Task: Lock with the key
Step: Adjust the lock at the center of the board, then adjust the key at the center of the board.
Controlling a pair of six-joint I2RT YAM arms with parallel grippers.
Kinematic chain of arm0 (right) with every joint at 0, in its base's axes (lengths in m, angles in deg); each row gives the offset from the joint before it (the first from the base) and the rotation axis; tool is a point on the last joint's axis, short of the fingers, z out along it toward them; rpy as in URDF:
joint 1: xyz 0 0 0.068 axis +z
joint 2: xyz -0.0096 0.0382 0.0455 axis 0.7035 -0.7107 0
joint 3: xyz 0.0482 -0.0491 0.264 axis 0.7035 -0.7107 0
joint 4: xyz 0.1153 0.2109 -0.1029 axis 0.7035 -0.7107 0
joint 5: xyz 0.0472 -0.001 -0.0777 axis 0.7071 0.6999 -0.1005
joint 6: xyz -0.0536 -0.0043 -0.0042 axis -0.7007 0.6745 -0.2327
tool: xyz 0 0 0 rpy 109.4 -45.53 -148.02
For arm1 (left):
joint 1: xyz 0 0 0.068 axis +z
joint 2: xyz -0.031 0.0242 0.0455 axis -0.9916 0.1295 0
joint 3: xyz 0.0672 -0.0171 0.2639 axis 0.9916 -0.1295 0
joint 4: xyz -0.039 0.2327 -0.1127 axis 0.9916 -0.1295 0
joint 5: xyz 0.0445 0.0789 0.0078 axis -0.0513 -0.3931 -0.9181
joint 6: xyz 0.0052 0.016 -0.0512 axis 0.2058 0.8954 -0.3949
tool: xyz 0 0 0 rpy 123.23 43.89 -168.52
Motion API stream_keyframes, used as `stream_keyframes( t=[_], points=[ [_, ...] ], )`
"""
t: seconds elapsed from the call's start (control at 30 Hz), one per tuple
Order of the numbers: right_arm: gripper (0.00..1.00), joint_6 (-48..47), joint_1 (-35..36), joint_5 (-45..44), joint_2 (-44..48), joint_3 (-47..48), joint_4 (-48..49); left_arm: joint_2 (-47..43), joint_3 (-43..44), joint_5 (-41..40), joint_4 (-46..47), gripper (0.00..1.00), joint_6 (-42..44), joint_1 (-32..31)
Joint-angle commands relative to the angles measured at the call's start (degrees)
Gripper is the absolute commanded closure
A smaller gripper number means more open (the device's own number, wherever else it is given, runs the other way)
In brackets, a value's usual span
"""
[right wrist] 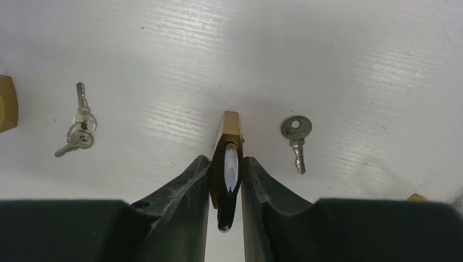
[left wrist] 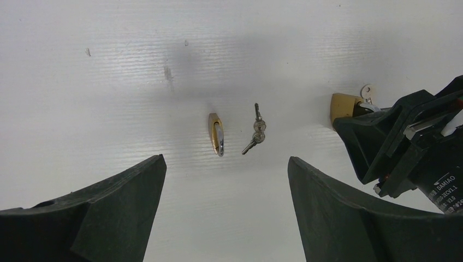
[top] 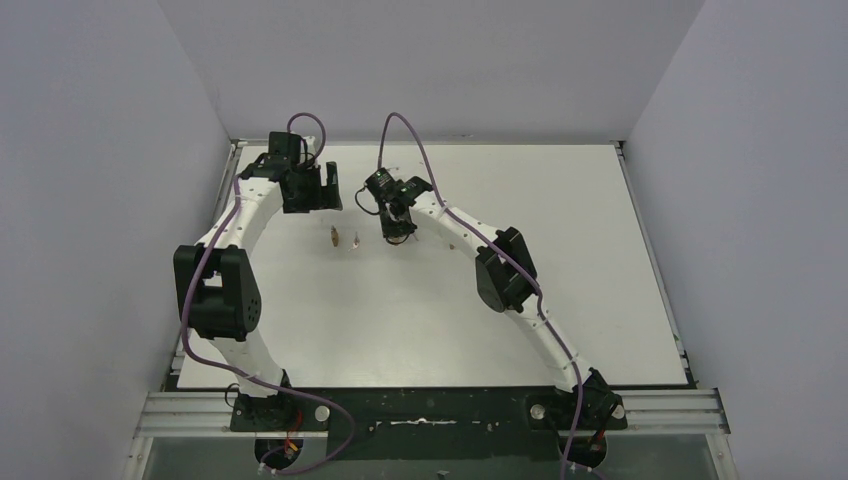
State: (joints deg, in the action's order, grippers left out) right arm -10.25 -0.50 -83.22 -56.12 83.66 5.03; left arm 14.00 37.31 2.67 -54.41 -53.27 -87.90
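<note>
My right gripper (right wrist: 226, 161) is shut on a brass padlock (right wrist: 231, 128) that stands on edge on the white table, its steel shackle between the fingers. A single silver key (right wrist: 296, 134) lies flat just right of it. A second brass padlock (left wrist: 216, 134) stands on edge further left, with a small bunch of keys (left wrist: 255, 131) beside it. My left gripper (left wrist: 226, 159) is open and empty, hovering above the table short of that second padlock. In the top view the left gripper (top: 312, 200) is just left of centre and the right gripper (top: 397, 228) is near the centre back.
The white table (top: 551, 283) is walled on three sides by grey panels. The right arm's wrist (left wrist: 415, 142) sits close to the left gripper's right finger. A small brass piece (right wrist: 416, 197) shows at the right wrist view's lower right edge.
</note>
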Motion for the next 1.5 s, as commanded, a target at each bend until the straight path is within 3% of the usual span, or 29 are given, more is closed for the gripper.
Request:
stream_keyframes(
  t=[0.0,0.37,0.5,0.6,0.8,1.03,1.3,1.47],
  points=[
    [0.91,0.4,-0.4,-4.5,-0.1,1.9,-2.1,-2.4,2.8,1.6,1.1,0.20,-0.2,0.6],
    [0.69,1.5,-0.5,-3.2,3.8,0.3,0.6,-2.5,2.7,1.8,1.2,0.20,-0.4,0.7],
    [0.55,1.1,-0.5,-1.0,6.3,0.4,3.6,-2.6,2.6,1.9,1.2,0.20,-0.5,0.7],
    [0.53,0.8,-1.1,-0.3,7.5,1.6,4.6,-2.6,2.6,2.0,1.2,0.20,-0.5,0.7],
    [0.54,1.1,-4.0,0.7,10.6,1.9,6.1,-2.8,2.4,2.1,1.2,0.20,-0.5,0.7],
    [0.58,1.0,-7.5,0.3,12.5,-4.2,7.6,-2.4,2.5,2.3,1.1,0.20,-0.5,0.7],
    [0.70,1.1,-7.8,1.2,11.6,-11.0,9.7,-2.0,2.6,2.5,1.2,0.20,-0.5,0.8],
    [0.74,0.9,-7.7,1.9,9.7,-10.3,9.8,-1.8,2.7,2.5,1.1,0.20,-0.5,0.8]
  ],
)
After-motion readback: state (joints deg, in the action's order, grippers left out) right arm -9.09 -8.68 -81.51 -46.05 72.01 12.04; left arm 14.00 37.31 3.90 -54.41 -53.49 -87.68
